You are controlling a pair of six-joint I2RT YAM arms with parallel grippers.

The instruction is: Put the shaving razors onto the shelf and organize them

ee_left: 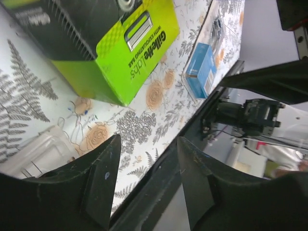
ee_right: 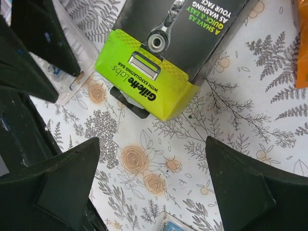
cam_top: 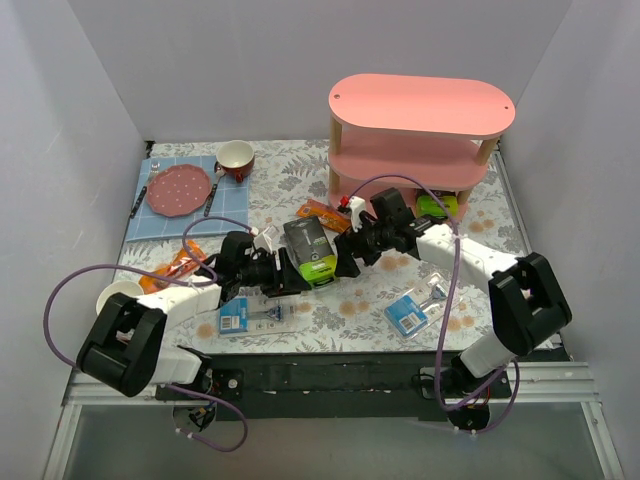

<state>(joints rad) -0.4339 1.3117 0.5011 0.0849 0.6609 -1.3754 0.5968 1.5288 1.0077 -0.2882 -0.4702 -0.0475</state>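
One clear razor pack (cam_top: 248, 316) lies close to me on the left, the other clear pack (cam_top: 412, 312) on the right. Past them, my half-open left gripper (ee_left: 148, 144) and wide-open right gripper (ee_right: 153, 144) hold nothing, one on each side of the grey-and-green razor box (cam_top: 310, 250) on the table (cam_top: 380, 290). The pink shelf (cam_top: 420, 108) stands far back.

I'm holding the left arm (cam_top: 180, 300) stretched forward and to the right from its base, with the left gripper (cam_top: 288, 280) pointing toward the middle, its fingers (ee_left: 101, 185) spread apart and gripping nothing. I'm holding the right arm (cam_top: 480, 265) bent at the elbow and reaching leftward, the right gripper (cam_top: 345, 255) facing the left one, tips close together, jaws standing wide open and empty
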